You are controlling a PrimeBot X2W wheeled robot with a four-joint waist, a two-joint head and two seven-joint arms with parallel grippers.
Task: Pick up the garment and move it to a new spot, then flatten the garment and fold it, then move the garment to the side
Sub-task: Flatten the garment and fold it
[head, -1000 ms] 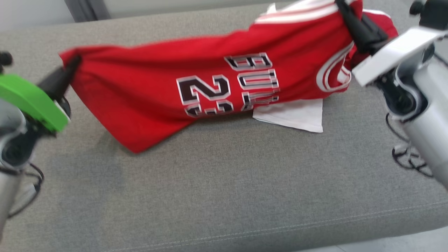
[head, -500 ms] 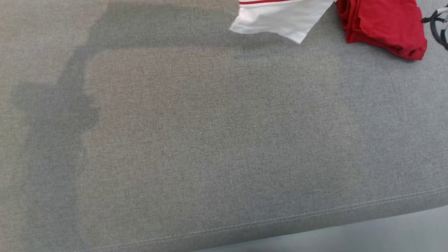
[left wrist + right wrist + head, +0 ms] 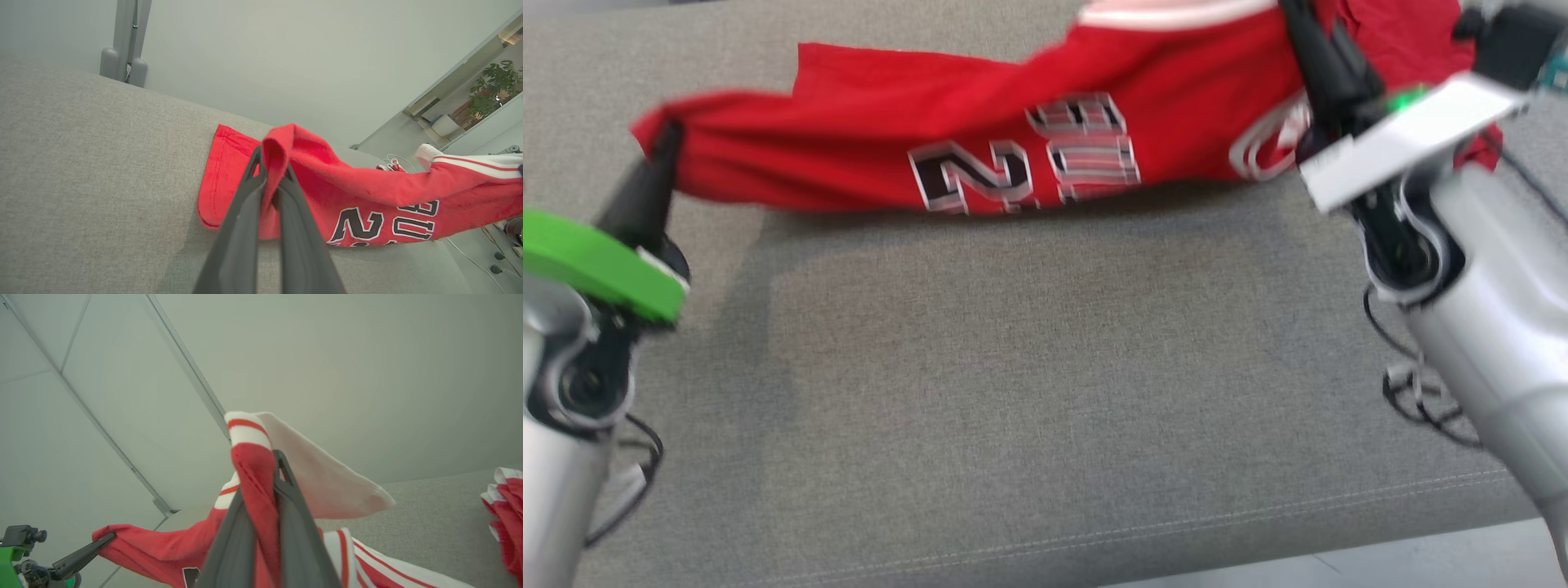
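Note:
The garment (image 3: 1013,139) is a red jersey with white-trimmed black letters and numbers. It hangs stretched sideways between my two grippers, over the far part of the grey cushion (image 3: 1029,392). My left gripper (image 3: 668,137) is shut on its red hem corner, and in the left wrist view the gripper (image 3: 273,163) pinches a fold of red cloth (image 3: 367,192). My right gripper (image 3: 1298,28) is shut on the white-striped trim. In the right wrist view that gripper (image 3: 263,465) clamps red cloth with a white band (image 3: 245,430).
The cushion's front seam (image 3: 1176,523) runs along the bottom, with pale floor beyond. Dark cables (image 3: 1421,392) hang by my right arm. A grey post (image 3: 122,41) stands behind the cushion. More red and white cloth (image 3: 506,506) lies bunched at the far right.
My arms swung the jersey up and back down. Against a second ago, the jersey is pulled tauter and sits farther back, and the white piece below it no longer shows. Both grips hold.

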